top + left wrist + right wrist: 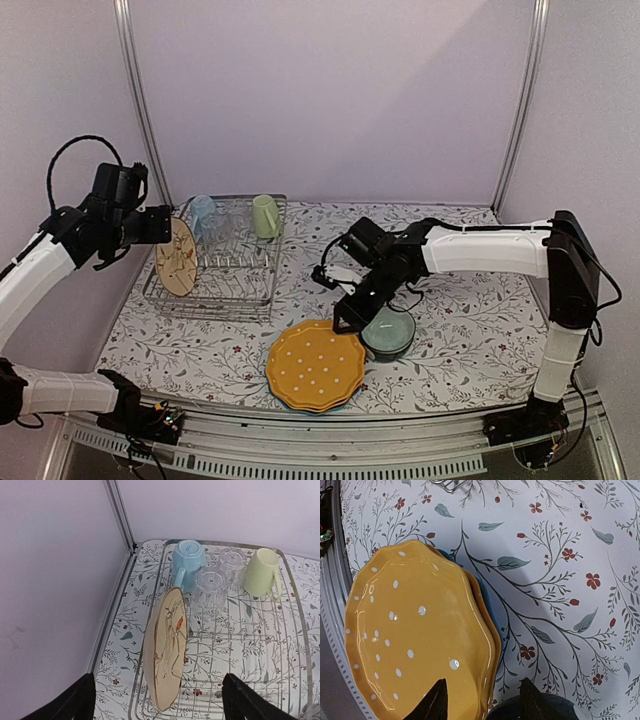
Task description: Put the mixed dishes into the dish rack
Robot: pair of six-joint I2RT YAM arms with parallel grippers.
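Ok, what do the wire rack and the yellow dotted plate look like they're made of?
Dish rack: likely metal wire, silvery and shiny, thin rods in an open grid. Yellow dotted plate: probably glazed ceramic, glossy with reflections on its scalloped rim; melamine can't be excluded.

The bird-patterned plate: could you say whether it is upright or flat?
Upright: the tan bird-patterned plate stands on edge in the dish rack, by its left rim.

No readable text, labels, brands or numbers anywhere; only patterns: bird drawing on the tan plate point(167, 652), white dots on the yellow plate point(417, 635), floral print on the tabletop point(555, 555).
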